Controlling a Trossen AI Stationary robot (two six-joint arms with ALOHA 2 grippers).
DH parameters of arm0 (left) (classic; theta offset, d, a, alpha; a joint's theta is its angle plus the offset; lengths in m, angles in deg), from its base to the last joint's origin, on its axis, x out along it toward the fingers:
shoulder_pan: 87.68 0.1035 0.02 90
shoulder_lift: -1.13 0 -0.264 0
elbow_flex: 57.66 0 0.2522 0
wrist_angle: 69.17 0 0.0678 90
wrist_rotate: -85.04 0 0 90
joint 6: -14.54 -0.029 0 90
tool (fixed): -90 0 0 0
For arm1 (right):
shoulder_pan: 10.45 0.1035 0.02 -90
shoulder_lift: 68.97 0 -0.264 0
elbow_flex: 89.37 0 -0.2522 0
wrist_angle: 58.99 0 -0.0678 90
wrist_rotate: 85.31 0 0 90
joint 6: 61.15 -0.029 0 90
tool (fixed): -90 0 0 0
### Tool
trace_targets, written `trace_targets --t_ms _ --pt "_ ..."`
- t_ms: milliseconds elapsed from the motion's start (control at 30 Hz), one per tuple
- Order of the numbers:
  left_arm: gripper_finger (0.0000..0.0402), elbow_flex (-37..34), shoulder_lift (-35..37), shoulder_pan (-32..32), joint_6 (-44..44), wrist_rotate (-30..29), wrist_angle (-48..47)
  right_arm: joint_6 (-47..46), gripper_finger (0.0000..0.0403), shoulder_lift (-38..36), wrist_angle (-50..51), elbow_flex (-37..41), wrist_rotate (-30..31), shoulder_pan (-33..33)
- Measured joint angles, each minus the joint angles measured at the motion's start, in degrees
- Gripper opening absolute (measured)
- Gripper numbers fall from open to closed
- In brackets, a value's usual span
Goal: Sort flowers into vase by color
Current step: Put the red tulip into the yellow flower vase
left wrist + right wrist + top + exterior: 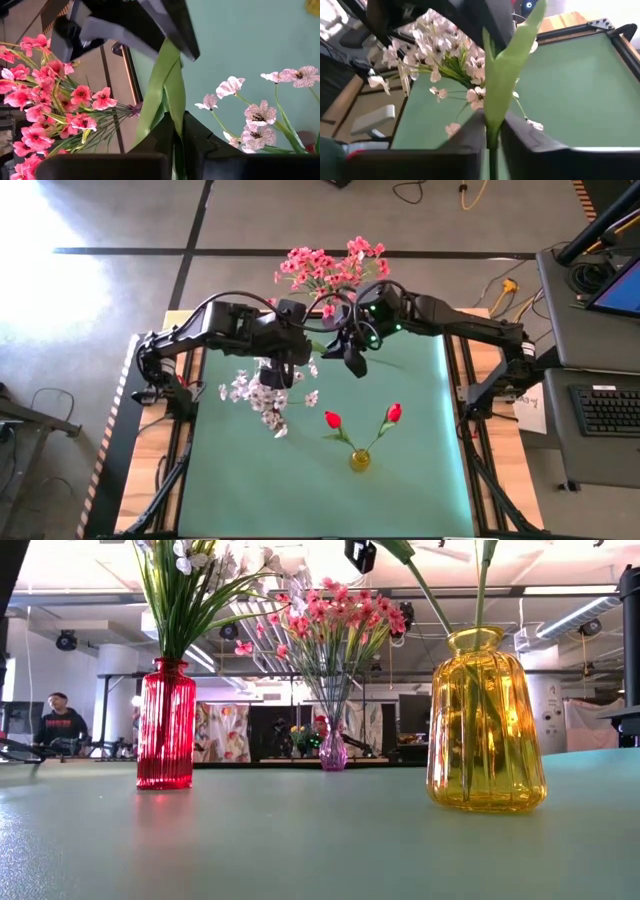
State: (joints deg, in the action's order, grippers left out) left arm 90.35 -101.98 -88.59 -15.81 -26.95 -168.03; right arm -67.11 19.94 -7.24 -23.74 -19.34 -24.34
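**Low view first: three filled vases, one stem shared by two hands**

Nearest the front edge of the green surface point(420, 480) stands a yellow vase point(487, 720), a little right of centre. It carries two red buds point(332, 419) on thin green stalks that lean apart.

Farther back and toward the left edge, a ribbed red vase point(166, 725) stands upright with a spreading bunch of white flowers point(262, 395).

Above the middle of the surface, behind the white bunch, the two arms meet. The left hand point(175, 125) is clenched on a green stem point(167, 85) with a long leaf. The right hand point(492, 125) grasps the same stem from the other side, its fingers pressed close against it. The stem hangs in the air, touching no vase; its blossom cannot be made out.

At the far edge, near the middle, a small purple vase point(333, 752) holds the pink flowers point(330, 268), which fan out past the edge.
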Motion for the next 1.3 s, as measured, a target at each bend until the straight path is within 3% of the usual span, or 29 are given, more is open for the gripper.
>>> trace_targets --t_ms 67,100,400,600,767,867,967,1133,1300 --pt "0.0018 -0.01 0.02 0.03 -0.59 0.01 0.22 1.74 0.003 -0.05 0.63 0.0 0.02 0.0" --pt "0.0027 0.17 0.04 0.02 -0.67 0.02 0.31 2.1 0.0024 -0.06 0.94 -0.01 0.03 0.0" --pt "0.0134 0.7 4.15 0.04 -4.68 0.02 4.12 5.82 0.0018 -1.49 1.7 -0.07 0.26 -2.23" --pt "0.0169 0.72 9.77 0.04 -1.07 0.11 5.54 9.52 0.0012 -6.94 0.98 0.81 6.9 -5.36" --pt "0.0171 -0.09 14.32 0.07 8.51 6.79 5.45 9.88 0.001 -15.91 -11.52 8.27 7.12 -5.86" --pt "0.0169 -2.24 16.22 -0.23 13.11 15.91 5.55 9.76 0.001 -22.13 -22.58 17.83 7.14 -4.44" --pt "0.0162 -6.88 17.81 -2.0 16.31 18.09 7.38 8.39 0.001 -27.75 -35.0 28.07 7.39 -2.49" --pt "0.0145 -18.14 22.19 -7.11 21.5 10.1 16.06 6.71 0.0009 -33.55 -51.98 39.77 7.53 1.07" --pt "0.0125 -32.43 29.91 -16.52 28.41 -9.33 28.17 6.41 0.0009 -36.71 -63.98 45.75 7.53 3.92"
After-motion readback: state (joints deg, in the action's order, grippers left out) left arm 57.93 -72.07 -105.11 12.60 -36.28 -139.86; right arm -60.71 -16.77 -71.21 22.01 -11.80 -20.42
